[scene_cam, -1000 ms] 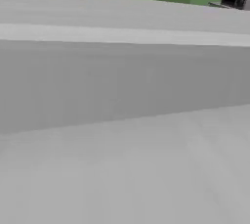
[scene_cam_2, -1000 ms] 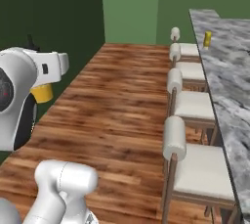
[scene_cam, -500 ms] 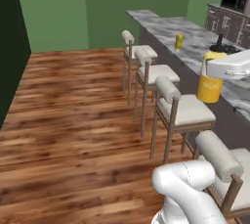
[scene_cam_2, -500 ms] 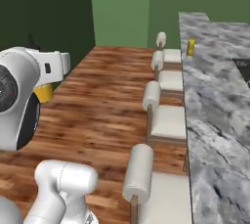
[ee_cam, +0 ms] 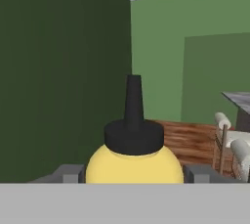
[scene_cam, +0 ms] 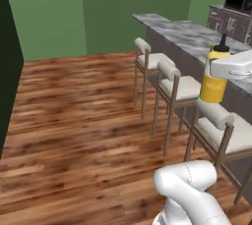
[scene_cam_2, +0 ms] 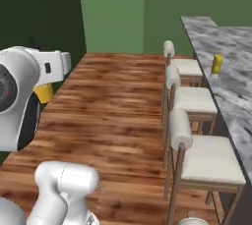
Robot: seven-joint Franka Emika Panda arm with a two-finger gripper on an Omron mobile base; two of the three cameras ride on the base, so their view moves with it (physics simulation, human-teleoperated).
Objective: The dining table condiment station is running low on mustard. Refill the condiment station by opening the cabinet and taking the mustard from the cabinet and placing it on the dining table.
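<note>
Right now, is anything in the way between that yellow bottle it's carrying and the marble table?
The mustard is held in the jaws beside the dining table. Cushioned stools line the table's near side, but the bottle rides above them, so nothing visible blocks it.

The mustard [scene_cam: 214,82] is a yellow bottle with a paler yellow shoulder and a black pointed nozzle. The dining table [scene_cam_2: 231,79], a long worktop, has a grey-and-white veined marble top. On it stands a dark-yellow cylinder [scene_cam_2: 216,64]. The stools [scene_cam: 173,84] have wood-brown frames and cream cushions. The floor [scene_cam: 78,121] is reddish-brown streaked wood planks, and the walls [scene_cam: 118,8] are green. The arm [scene_cam_2: 19,96] is white.
</note>
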